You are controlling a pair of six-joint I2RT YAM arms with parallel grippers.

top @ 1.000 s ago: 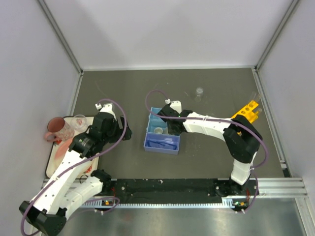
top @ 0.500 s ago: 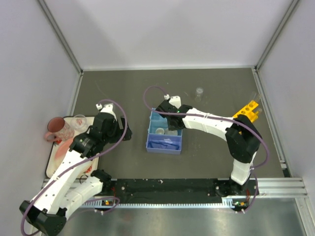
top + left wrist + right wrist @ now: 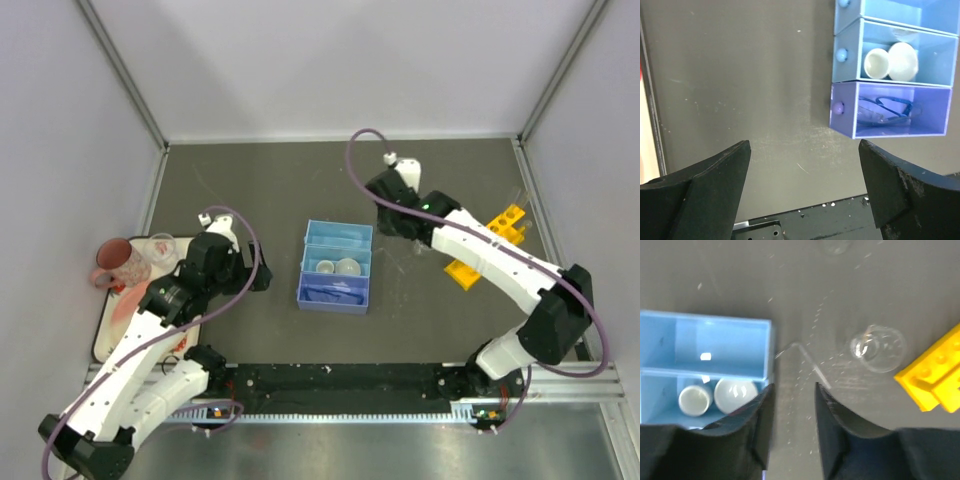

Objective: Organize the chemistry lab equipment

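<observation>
The right gripper (image 3: 793, 388) hangs over bare bench between the tray and the rack, right of centre and rather towards the far edge. Its fingers are a narrow way apart and hold nothing. The left gripper (image 3: 804, 145) is spread wide, also with nothing in it, and sits towards the left edge with the tray ahead of it.

The light-blue three-compartment plastic tray (image 3: 336, 228) sits mid-bench. Its middle compartment holds two small white round dishes (image 3: 890, 61) side by side, and the near one holds the blue-framed goggles (image 3: 887, 107). Nothing shows in the far one. I judge the sorting partly done, with the glassware left to place.

Just ahead of the right fingers a thin, bent pale scratch marks the bench. To its right, close beside the yellow holed tube rack (image 3: 935, 375) near the right edge, stands a small clear glass beaker (image 3: 877, 347), mouth up as far as I can tell.

The step in hand looks like a reach for the other clear glass, farther back. That glass calls for a shift farther back and a wider opening to take one wall
</observation>
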